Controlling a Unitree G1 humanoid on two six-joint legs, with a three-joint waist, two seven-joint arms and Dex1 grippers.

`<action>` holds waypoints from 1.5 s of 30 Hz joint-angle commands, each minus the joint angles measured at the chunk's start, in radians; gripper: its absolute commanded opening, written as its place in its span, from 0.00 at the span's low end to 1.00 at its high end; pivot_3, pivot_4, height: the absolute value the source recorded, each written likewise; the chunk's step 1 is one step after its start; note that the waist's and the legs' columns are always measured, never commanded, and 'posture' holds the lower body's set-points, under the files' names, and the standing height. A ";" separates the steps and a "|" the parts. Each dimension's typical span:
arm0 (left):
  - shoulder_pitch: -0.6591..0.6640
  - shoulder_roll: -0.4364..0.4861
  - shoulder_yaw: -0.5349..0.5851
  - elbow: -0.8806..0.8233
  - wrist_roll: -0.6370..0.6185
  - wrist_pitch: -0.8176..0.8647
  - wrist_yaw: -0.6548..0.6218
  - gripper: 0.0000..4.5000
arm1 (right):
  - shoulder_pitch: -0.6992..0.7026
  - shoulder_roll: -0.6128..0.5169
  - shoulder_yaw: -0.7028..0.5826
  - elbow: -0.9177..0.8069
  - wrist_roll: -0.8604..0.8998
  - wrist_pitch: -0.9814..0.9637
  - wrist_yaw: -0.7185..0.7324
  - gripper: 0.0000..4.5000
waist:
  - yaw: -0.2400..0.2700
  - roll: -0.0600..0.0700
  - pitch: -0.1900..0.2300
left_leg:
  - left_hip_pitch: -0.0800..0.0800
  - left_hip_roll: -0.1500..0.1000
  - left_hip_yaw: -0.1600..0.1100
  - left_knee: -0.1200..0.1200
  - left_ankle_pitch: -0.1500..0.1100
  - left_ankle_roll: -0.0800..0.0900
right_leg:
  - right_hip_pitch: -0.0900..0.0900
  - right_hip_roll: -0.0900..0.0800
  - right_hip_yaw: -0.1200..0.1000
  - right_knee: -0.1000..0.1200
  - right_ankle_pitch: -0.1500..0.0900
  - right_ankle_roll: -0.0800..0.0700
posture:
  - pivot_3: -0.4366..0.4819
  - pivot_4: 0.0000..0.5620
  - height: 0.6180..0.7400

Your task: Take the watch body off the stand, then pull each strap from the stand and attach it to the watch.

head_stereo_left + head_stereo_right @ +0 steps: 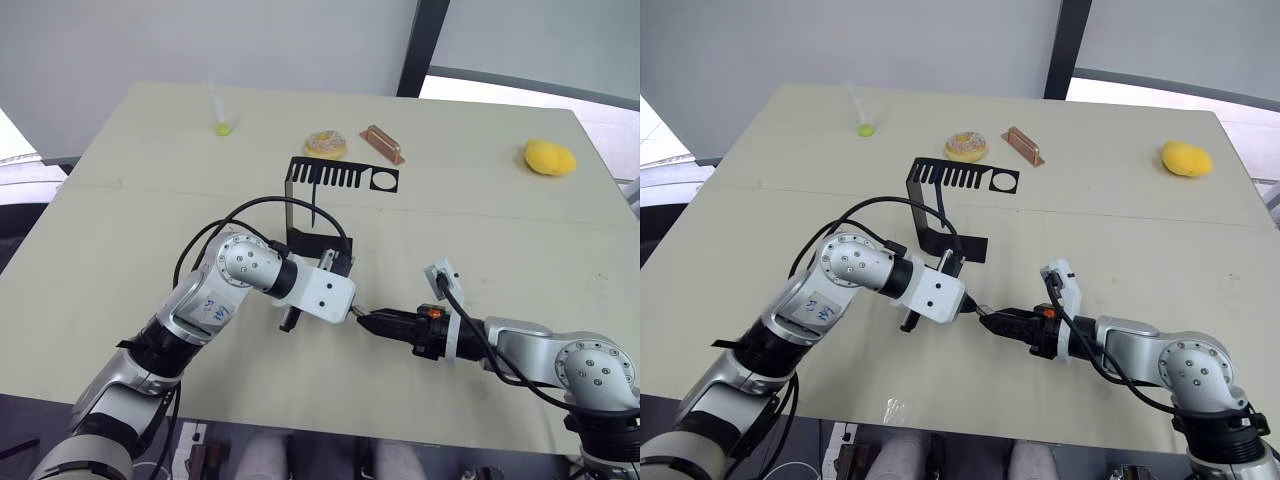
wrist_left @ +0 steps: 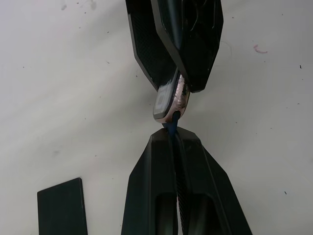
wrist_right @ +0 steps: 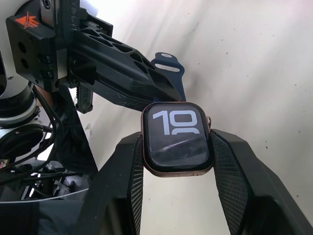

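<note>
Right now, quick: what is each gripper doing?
Left gripper: shut on a strap, its end at the watch body.
Right gripper: shut on the watch body, fingers on its two sides.

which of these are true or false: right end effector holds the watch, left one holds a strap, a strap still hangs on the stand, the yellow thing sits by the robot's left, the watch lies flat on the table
1. The right end effector grips the watch body. True.
2. The left end effector is shut on a dark blue strap. True.
3. A second strap hangs from the stand. True.
4. The yellow object sits on the robot's left. False: it is at the far right.
5. The watch body lies flat on the table. False: it is held between the fingers.
</note>
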 commanded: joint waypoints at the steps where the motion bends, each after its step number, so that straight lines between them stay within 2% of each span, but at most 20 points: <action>1: 0.009 -0.002 0.030 -0.084 -0.045 0.038 0.015 0.07 | -0.005 0.010 0.014 -0.069 0.040 0.003 0.038 0.33 | 0.000 0.000 0.000 | 0.000 0.000 0.000 0.000 0.000 0.000 | 0.000 0.000 0.000 0.000 0.000 0.000 | 0.48 0.27 1.00; 4: 0.063 0.117 0.109 -0.120 -0.094 0.029 -0.045 0.32 | 0.011 -0.018 -0.001 -0.094 -0.031 -0.016 0.088 0.33 | -0.005 0.000 0.000 | 0.000 0.000 -0.001 0.000 0.000 0.000 | 0.000 0.000 0.000 0.000 0.000 0.000 | 0.48 0.27 1.00; 6: 0.128 0.208 0.188 -0.100 -0.133 -0.016 -0.057 0.58 | 0.025 -0.045 -0.013 -0.123 -0.121 -0.058 0.158 0.33 | -0.012 0.001 0.000 | 0.001 0.001 -0.001 -0.001 0.000 0.000 | 0.000 0.000 0.001 0.000 0.000 0.000 | 0.48 0.27 1.00; 8: 0.196 0.284 0.265 -0.067 -0.196 -0.103 -0.091 0.79 | 0.044 -0.071 -0.018 -0.159 -0.236 -0.133 0.244 0.33 | -0.013 0.001 0.000 | 0.001 0.001 -0.001 -0.001 0.000 0.000 | 0.000 0.000 0.000 0.000 0.000 0.000 | 0.48 0.27 1.00; 10: 0.254 0.281 0.374 -0.046 -0.313 -0.149 -0.088 1.00 | 0.081 -0.125 0.022 -0.217 -0.471 -0.324 0.391 0.33 | -0.010 0.001 0.000 | 0.000 0.001 -0.001 -0.001 0.000 0.000 | 0.000 0.000 0.000 0.000 0.000 0.000 | 0.48 0.27 1.00; 12: 0.303 0.251 0.480 -0.041 -0.441 -0.136 -0.070 1.00 | 0.133 -0.203 0.099 -0.242 -0.748 -0.575 0.546 0.33 | 0.002 0.001 0.001 | -0.001 -0.001 -0.002 0.000 -0.001 0.001 | 0.000 -0.001 0.000 -0.001 0.000 0.000 | 0.48 0.27 1.00; 15: 0.384 0.264 0.570 -0.063 -0.558 -0.127 -0.103 1.00 | 0.181 -0.236 0.147 -0.189 -1.031 -0.925 0.676 0.33 | 0.000 0.000 0.000 | -0.001 -0.002 -0.005 0.001 -0.001 0.002 | 0.002 -0.001 0.001 -0.003 0.001 0.002 | 0.48 0.27 1.00; 18: 0.471 0.264 0.657 -0.067 -0.653 -0.073 -0.079 1.00 | 0.187 -0.228 0.138 -0.122 -1.156 -1.132 0.739 0.33 | -0.006 0.000 0.000 | 0.000 -0.002 -0.003 0.000 -0.001 0.002 | 0.002 -0.001 0.001 -0.004 0.002 0.003 | 0.48 0.27 1.00; 21: 0.539 0.279 0.691 -0.053 -0.669 -0.117 -0.104 1.00 | 0.176 -0.211 0.131 -0.067 -1.227 -1.288 0.777 0.33 | -0.012 0.000 0.000 | 0.001 -0.001 -0.002 0.001 0.000 0.000 | 0.002 0.000 0.001 -0.003 0.002 0.003 | 0.48 0.27 1.00; 28: 0.583 0.286 0.714 -0.116 -0.735 -0.069 -0.060 1.00 | 0.156 -0.180 0.159 -0.018 -1.256 -1.333 0.813 0.33 | -0.005 0.000 0.000 | 0.001 -0.001 -0.002 0.001 0.000 0.000 | 0.002 -0.001 0.001 -0.003 0.002 0.003 | 0.48 0.27 1.00; 34: 0.604 0.306 0.720 -0.151 -0.749 -0.065 -0.055 1.00 | 0.000 -0.006 0.298 -0.029 -1.228 -1.104 0.778 0.33 | -0.026 0.000 0.000 | 0.001 0.000 -0.002 0.000 0.000 -0.001 | 0.002 0.001 0.001 -0.002 0.002 0.003 | 0.48 0.27 1.00; 38: 0.611 0.328 0.737 -0.138 -0.755 -0.074 -0.066 1.00 | -0.076 0.090 0.401 0.039 -1.305 -0.993 0.765 0.33 | -0.027 0.000 0.000 | 0.001 0.000 -0.003 0.000 0.000 -0.001 | 0.001 0.000 0.001 -0.001 0.001 0.003 | 0.48 0.27 1.00; 45: 0.665 0.334 0.762 -0.151 -0.755 -0.102 -0.081 1.00 | -0.075 0.080 0.447 0.122 -1.416 -1.001 0.785 0.33 | -0.026 0.001 0.001 | 0.000 -0.002 -0.004 0.000 0.000 0.000 | 0.001 -0.001 0.001 -0.001 0.001 0.003 | 0.48 0.27 1.00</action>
